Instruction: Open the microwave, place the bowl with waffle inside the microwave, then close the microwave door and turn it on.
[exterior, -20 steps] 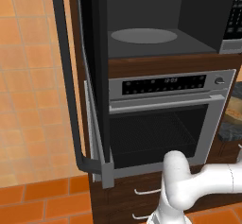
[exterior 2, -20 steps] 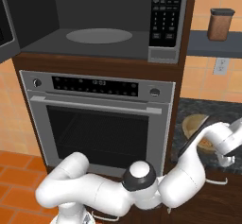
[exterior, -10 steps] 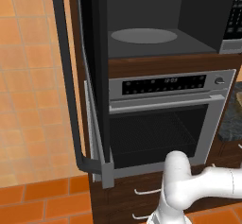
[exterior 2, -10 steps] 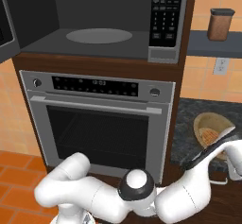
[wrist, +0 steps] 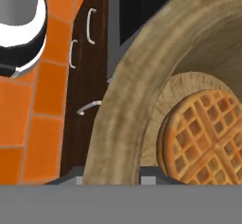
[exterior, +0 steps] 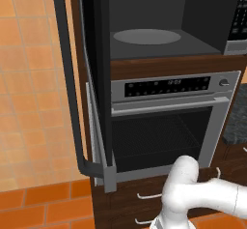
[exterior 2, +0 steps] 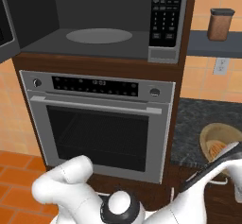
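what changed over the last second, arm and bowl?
In the right base view the arm carried the bowl to the right and nearer the camera: a second ago it covered most of it, now the bowl and its waffle are exposed, with the hand low at the bowl's right side. In the hand view the bowl's rim sits between the fingertips. Microwave door is still open, turntable bare.

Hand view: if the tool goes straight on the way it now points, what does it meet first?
Most likely the thick rim of the round tan-brown wooden bowl, which is already gripped between the fingertips. The golden round waffle lies inside, beside that line.
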{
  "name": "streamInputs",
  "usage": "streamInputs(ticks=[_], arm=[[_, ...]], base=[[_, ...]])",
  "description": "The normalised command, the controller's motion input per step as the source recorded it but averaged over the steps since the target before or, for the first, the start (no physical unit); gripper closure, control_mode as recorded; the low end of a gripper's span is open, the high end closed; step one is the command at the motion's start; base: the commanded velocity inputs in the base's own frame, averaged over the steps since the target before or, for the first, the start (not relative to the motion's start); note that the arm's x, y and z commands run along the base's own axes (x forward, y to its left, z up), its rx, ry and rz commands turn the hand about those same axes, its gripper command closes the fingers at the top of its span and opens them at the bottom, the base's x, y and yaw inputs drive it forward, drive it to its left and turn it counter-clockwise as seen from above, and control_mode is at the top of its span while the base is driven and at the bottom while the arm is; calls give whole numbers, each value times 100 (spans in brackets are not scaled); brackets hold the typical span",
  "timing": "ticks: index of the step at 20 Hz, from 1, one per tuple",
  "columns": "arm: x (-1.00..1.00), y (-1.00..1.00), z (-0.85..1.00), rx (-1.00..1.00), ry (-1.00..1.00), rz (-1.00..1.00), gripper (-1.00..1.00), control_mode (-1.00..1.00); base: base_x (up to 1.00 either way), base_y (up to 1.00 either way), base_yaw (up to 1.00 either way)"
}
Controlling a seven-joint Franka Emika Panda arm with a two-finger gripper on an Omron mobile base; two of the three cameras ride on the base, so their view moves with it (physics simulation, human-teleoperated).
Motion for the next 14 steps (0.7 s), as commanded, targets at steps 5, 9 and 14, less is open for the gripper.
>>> streamInputs(ticks=[5,9,14], arm=[[-69,93,6,-20,-1,-29,100,-100],[-69,100,1,-24,0,-32,100,-100],[-68,100,1,-23,0,-33,100,-100]], base=[[0,0,0],[0,0,0],[0,0,0]])
